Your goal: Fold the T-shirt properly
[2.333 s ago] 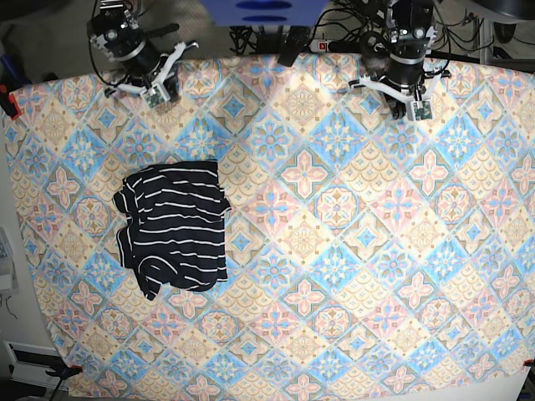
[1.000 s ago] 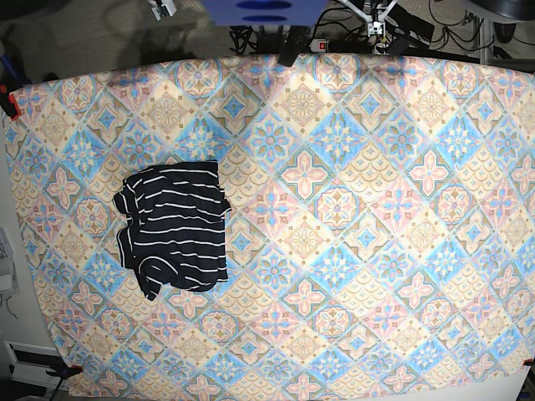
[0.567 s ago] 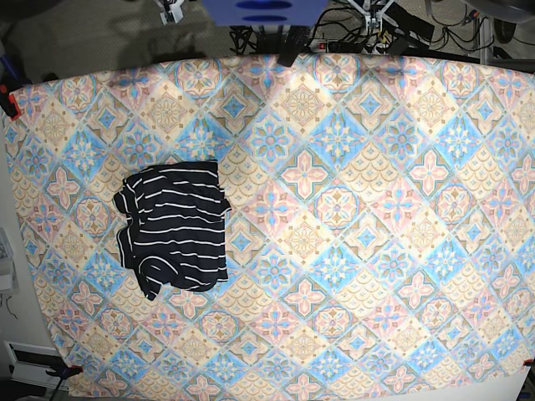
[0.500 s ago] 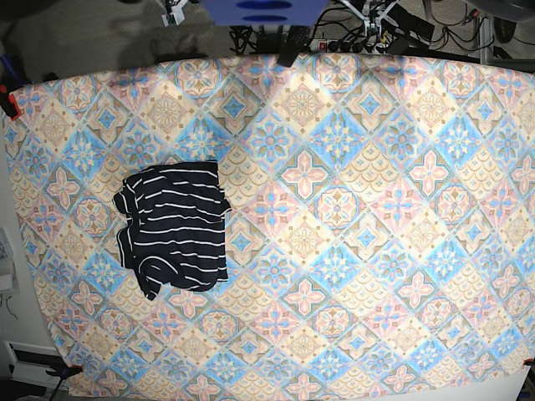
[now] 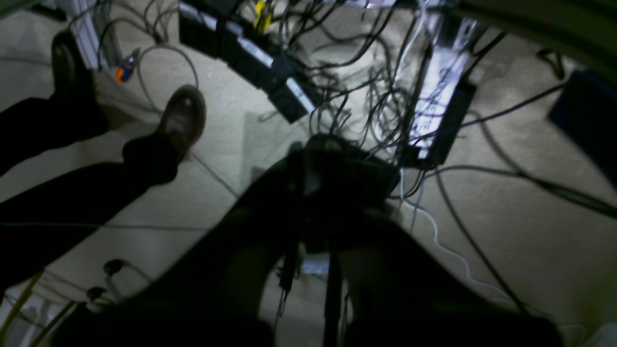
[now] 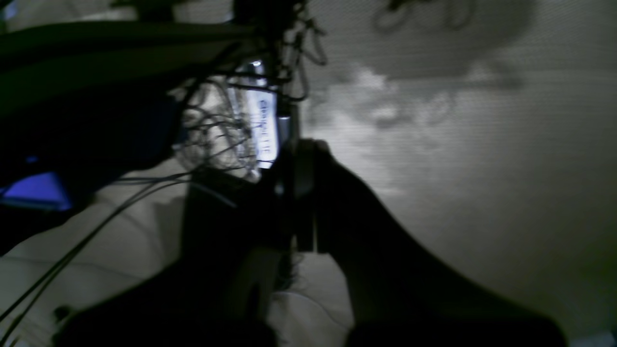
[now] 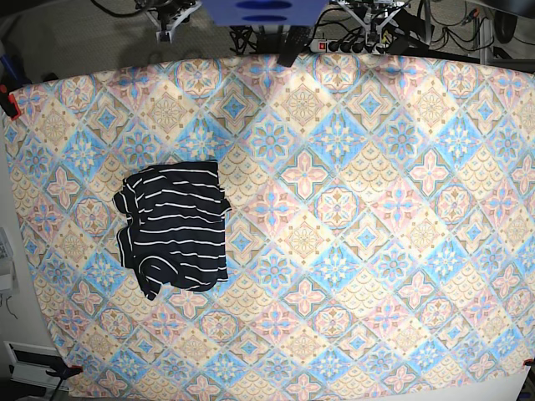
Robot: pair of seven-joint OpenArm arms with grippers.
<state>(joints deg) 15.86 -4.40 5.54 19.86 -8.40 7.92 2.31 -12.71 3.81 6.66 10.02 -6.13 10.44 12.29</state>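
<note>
The T-shirt (image 7: 174, 227), dark with thin white stripes, lies folded into a rough rectangle on the left half of the table, with a rumpled edge on its left side. Nothing touches it. Both arms are pulled back past the table's far edge. Only a bit of my left gripper (image 7: 374, 15) and of my right gripper (image 7: 171, 12) shows at the top of the base view. In the left wrist view my left gripper (image 5: 315, 144) is a dark silhouette, shut and holding nothing, above the floor. My right gripper (image 6: 301, 144) looks the same, shut and holding nothing.
A pastel tile-patterned cloth (image 7: 351, 209) covers the whole table, held by red clamps (image 7: 8, 102). Behind the table are a blue object (image 7: 266, 10), tangled cables and power strips (image 5: 436, 111) on the carpet. A person's shoe (image 5: 182, 118) and legs stand there.
Both arms, which hovered over the table's far edge earlier, have withdrawn behind it. The T-shirt has not moved.
</note>
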